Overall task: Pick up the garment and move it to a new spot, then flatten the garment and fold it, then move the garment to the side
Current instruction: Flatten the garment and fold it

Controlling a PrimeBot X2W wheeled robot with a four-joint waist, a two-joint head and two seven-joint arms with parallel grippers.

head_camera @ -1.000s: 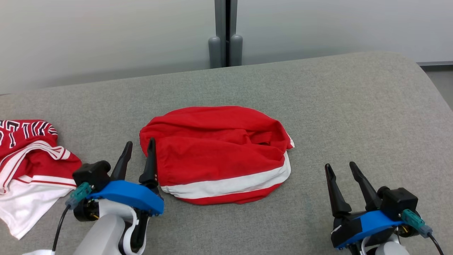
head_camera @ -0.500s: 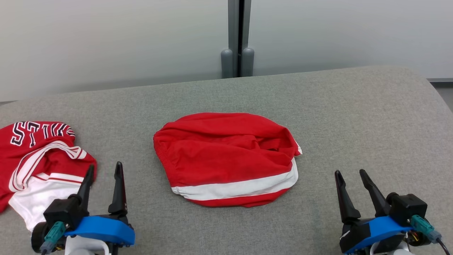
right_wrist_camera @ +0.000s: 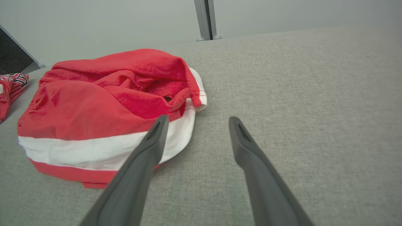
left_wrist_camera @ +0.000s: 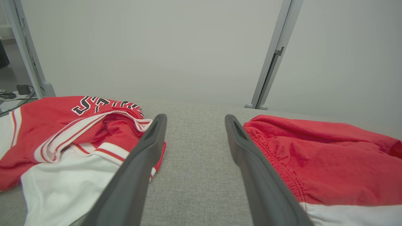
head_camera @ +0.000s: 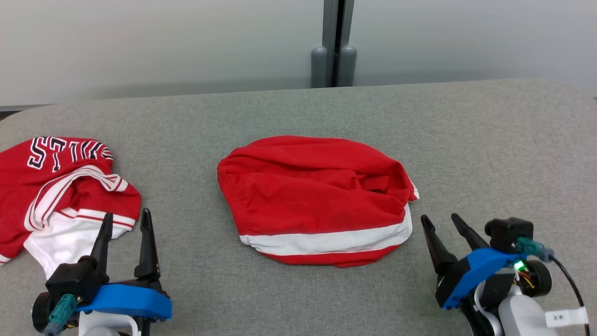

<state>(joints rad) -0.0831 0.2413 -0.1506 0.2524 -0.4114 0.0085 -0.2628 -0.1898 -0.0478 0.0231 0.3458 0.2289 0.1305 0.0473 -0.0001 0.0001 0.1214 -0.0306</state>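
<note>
Our left gripper has pulled back from the crumpled red shorts. It and our right gripper gape empty, so we judge flattening, folding and the sideways move remain.

This looks like a plain test room or lab, not a home. The bench is a wide slab covered in grey woven fabric, with rounded far corners. It stands close against pale frosted partition panels, which are joined by a grey metal post on two rounded feet. Past the bench's far left corner, in the left wrist view, a second post rises from a grey floor where a small black box and loose cables lie.
</note>
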